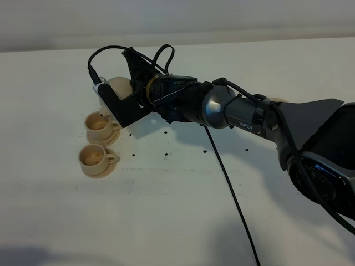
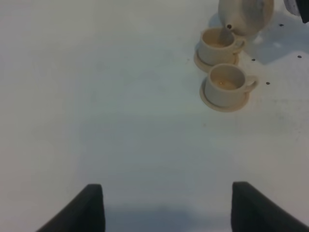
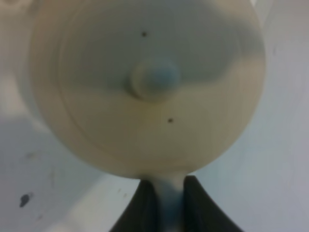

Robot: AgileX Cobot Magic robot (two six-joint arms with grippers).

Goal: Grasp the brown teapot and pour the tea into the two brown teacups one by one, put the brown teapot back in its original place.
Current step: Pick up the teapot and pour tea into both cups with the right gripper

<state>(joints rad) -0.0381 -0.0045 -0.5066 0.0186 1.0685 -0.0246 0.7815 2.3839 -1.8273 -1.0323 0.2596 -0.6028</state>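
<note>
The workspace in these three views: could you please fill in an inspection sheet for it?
Surface: white table with a few dark specks.
Job's things: teapot tilted, spout over the far cup; near cup beside it; both cups look to hold tea.
Clutter: nothing seen.
Claws: right claw shut on the teapot's handle; left claw open over bare table, apart from the cups.
Cables: black cable runs from under the right arm across the table.
Surroundings: pale wall behind the table.
</note>
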